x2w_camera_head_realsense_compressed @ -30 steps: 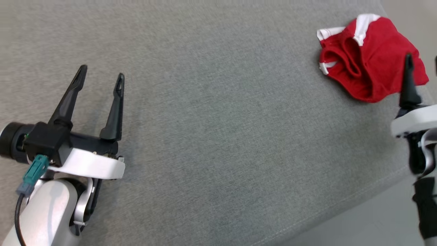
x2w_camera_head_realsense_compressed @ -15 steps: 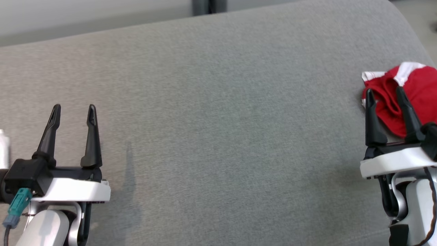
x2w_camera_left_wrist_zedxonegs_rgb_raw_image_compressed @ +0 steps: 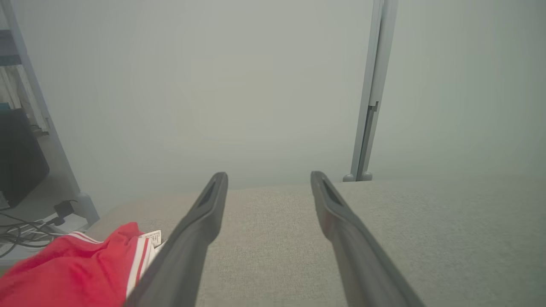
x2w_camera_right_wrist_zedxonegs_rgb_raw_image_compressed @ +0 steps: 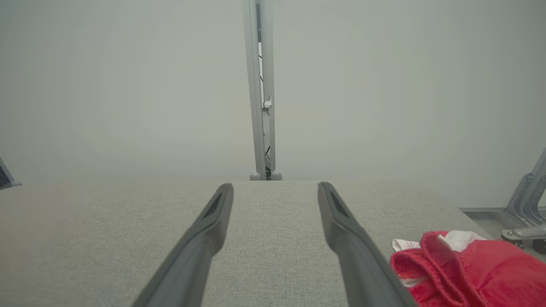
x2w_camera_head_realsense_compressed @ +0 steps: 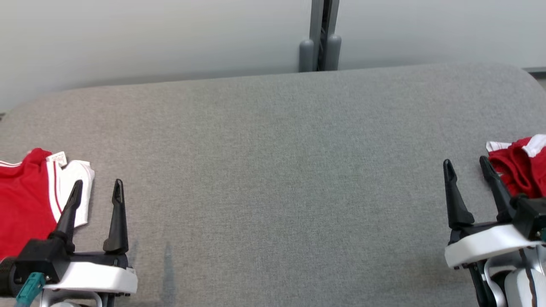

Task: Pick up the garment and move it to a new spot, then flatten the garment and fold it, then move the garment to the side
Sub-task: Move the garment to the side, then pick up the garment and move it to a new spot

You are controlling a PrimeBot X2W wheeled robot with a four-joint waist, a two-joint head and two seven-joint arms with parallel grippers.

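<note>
over the grey cushion (x2w_camera_head_realsense_compressed: 273, 149) the left gripper (x2w_camera_head_realsense_compressed: 98, 184) and right gripper (x2w_camera_head_realsense_compressed: 465, 161) gape empty, crumpled red garment (x2w_camera_head_realsense_compressed: 518, 164) beside the right.

Left garment (x2w_camera_head_realsense_compressed: 21, 204) and right garment (x2w_camera_head_realsense_compressed: 522, 166) at opposite ends of padded surface (x2w_camera_head_realsense_compressed: 273, 179)

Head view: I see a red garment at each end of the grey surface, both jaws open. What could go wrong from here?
1. Wrong pick: the flatter garment lies beside the left jaws, the crumpled garment beside the right jaws; they look alike.
2. The crumpled garment sits near the rounded right end of the grey surface; a push might slide it off.
</note>
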